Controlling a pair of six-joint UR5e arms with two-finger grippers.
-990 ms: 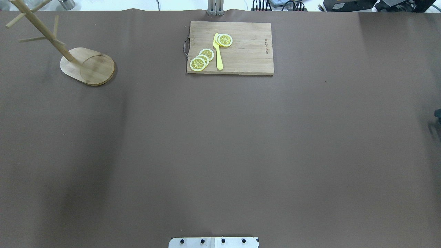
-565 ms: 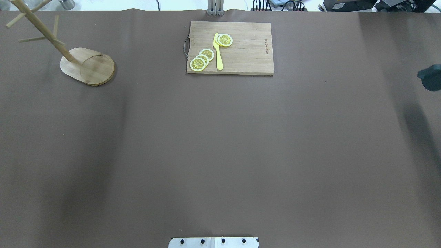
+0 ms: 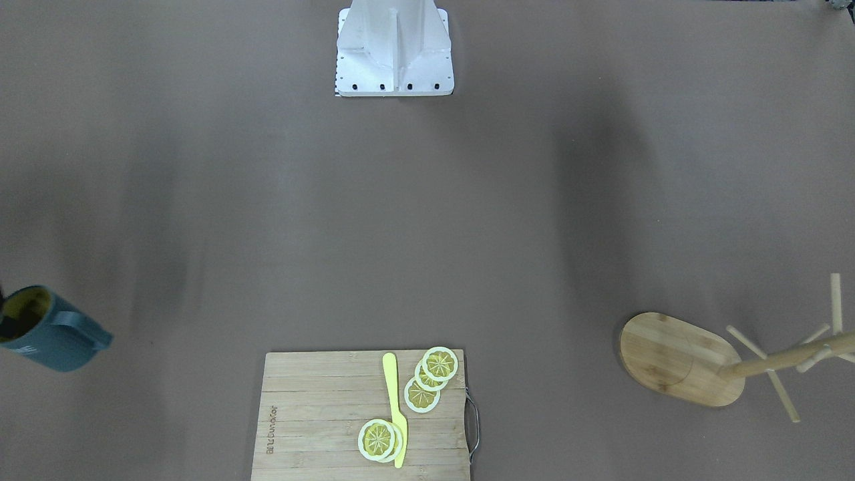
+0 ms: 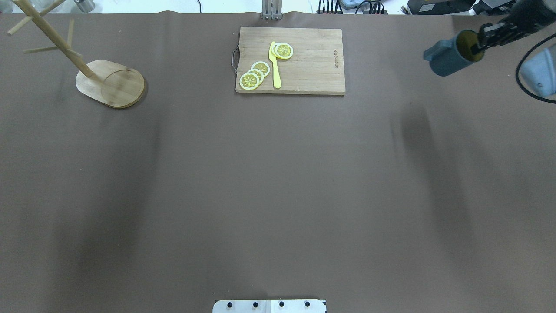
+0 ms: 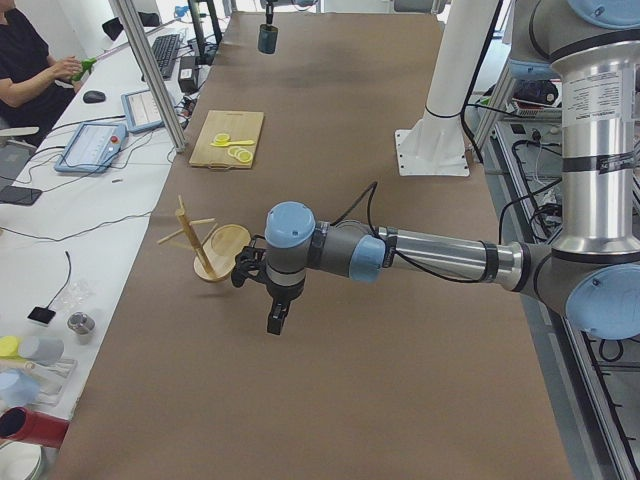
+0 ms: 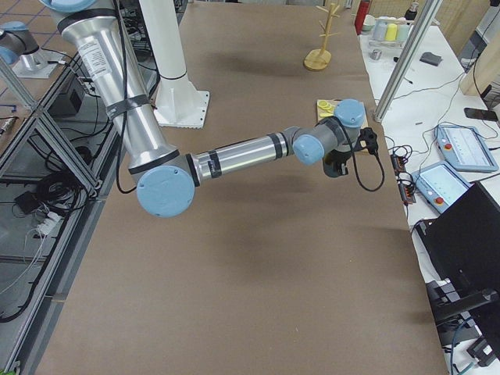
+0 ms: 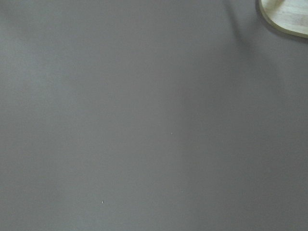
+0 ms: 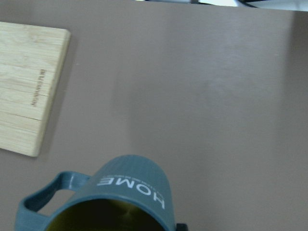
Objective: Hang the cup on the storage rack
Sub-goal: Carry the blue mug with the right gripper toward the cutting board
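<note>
The dark blue-grey cup [image 4: 447, 58] hangs tilted in the air at the far right of the table, handle toward the cutting board. My right gripper [image 4: 479, 42] is shut on its rim, one finger inside the yellowish interior. The cup also shows at the front view's left edge [image 3: 50, 334], and in the right wrist view [image 8: 130, 185] with "HOME" on it. The wooden storage rack [image 4: 110, 82] stands far left, its pegs bare. My left gripper [image 5: 276, 322] hovers near the rack [image 5: 205, 245]; I cannot tell if it is open. The left wrist view shows only the rack base's edge [image 7: 288, 19].
A wooden cutting board [image 4: 312, 65] with lemon slices [image 4: 254, 74] and a yellow knife [image 4: 275, 65] lies at the far middle, between cup and rack. The robot's base plate [image 4: 269, 305] is at the near edge.
The cup in my right gripper has come in from the right edge and moved toward the far side and leftward. Rack and cutting board have not moved.
</note>
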